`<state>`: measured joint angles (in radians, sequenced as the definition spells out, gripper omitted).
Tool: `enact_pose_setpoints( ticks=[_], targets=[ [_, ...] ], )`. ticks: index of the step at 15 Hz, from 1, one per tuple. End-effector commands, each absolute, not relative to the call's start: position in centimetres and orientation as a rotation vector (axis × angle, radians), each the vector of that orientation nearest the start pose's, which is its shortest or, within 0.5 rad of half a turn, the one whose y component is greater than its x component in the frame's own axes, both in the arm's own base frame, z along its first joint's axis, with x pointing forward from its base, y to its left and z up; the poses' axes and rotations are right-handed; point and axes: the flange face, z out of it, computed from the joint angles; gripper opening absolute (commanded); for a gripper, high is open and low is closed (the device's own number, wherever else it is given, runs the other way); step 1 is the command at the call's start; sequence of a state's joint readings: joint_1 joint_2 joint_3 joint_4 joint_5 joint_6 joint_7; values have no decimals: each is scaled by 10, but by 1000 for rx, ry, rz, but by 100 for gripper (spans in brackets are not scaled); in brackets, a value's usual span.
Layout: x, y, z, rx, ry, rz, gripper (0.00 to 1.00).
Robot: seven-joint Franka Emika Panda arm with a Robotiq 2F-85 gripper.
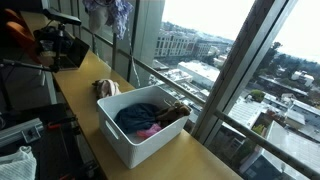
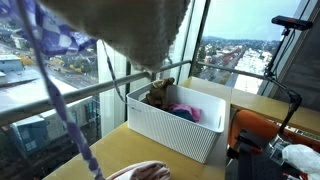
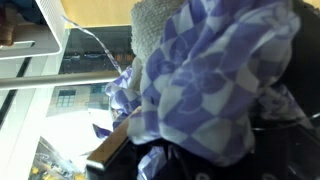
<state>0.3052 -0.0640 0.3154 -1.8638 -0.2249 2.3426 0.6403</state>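
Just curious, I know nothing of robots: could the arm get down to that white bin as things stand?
Probably yes. The checked cloth it holds hangs high, its long tie dangling down near the white bin, which stands open-topped on the table with nothing over it.

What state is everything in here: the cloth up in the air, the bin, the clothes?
checked cloth: bunched, hanging in the air, held by the shut gripper, itself partly hidden
white bin: upright, open, partly filled with clothes
blue garment: crumpled inside the bin
pink garment: crumpled inside the bin
beige cloth: heaped on the counter beside the bin
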Motion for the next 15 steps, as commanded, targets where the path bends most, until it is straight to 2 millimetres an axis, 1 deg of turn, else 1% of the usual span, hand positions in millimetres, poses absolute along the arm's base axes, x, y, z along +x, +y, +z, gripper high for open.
enact_pose_setpoints(
  ticks=[1, 5, 7, 8, 11, 13, 14, 15],
  targets=[
    [464, 368, 612, -2902, -160, -867, 0],
    [460, 389, 606, -2928, -185, -866, 0],
    [460, 394, 596, -2937, -191, -857, 0],
    [463, 395, 585, -2943, -190, -842, 0],
    [476, 388, 551, -2967, -169, -768, 0],
    [487, 376, 528, -2988, -146, -716, 0],
    [491, 366, 514, -3000, -132, -687, 0],
    [498, 358, 505, -3009, -110, -664, 0]
  ],
)
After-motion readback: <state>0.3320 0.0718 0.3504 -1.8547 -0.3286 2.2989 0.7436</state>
